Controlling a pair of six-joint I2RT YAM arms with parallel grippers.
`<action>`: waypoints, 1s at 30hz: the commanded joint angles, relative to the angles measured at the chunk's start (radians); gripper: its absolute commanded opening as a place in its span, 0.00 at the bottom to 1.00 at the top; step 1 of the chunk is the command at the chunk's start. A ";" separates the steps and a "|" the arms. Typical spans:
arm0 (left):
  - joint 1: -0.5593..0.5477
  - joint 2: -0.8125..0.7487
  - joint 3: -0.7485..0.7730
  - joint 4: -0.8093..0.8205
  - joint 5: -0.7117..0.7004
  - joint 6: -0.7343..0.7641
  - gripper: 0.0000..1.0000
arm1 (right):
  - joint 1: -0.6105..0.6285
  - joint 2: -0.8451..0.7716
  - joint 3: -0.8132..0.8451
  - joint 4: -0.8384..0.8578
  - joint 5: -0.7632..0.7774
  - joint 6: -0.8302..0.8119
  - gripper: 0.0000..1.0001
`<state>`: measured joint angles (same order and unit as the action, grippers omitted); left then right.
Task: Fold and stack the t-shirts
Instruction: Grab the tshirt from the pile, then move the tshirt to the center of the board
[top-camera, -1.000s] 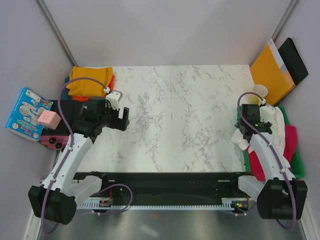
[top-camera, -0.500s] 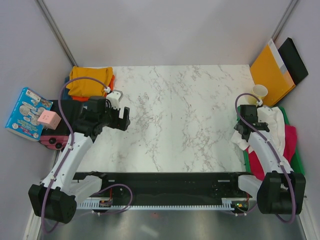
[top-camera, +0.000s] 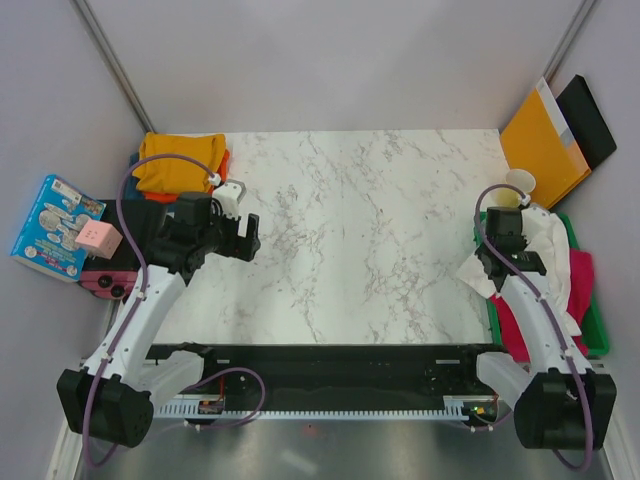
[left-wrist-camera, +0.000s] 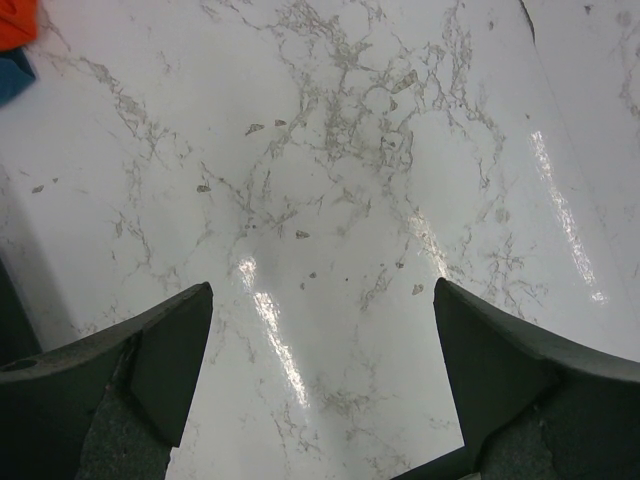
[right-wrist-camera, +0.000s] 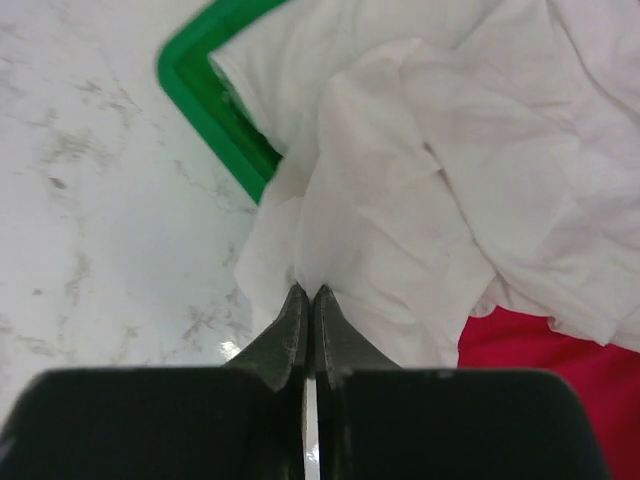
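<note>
The overhead camera looks down on the whole table (top-camera: 350, 230); the left wrist camera faces its marble top close up, the right one mostly the white shirt.

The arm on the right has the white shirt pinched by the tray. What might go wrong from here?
1. The right gripper is shut on only a thin edge fold of the white t-shirt, so the cloth may slip out when pulled.
2. It lies over the crimson t-shirt in the green tray; pulling could drag that one along.
3. The cloth drapes over the tray's rim and may snag there.
</note>
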<state>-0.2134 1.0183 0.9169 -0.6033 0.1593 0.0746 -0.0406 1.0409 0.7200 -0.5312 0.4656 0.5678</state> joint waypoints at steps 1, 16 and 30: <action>0.005 -0.009 0.017 0.025 0.011 -0.027 0.98 | 0.077 -0.090 0.149 0.074 -0.088 -0.068 0.00; 0.003 -0.001 0.079 0.014 0.078 -0.038 0.96 | 0.757 0.416 1.070 -0.153 0.001 -0.157 0.00; 0.003 -0.014 0.082 0.042 0.037 -0.065 0.99 | 0.989 0.708 1.164 -0.127 0.019 -0.117 0.00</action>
<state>-0.2134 1.0199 0.9855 -0.6022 0.2134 0.0444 0.9382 1.7477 2.0041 -0.7246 0.4923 0.4026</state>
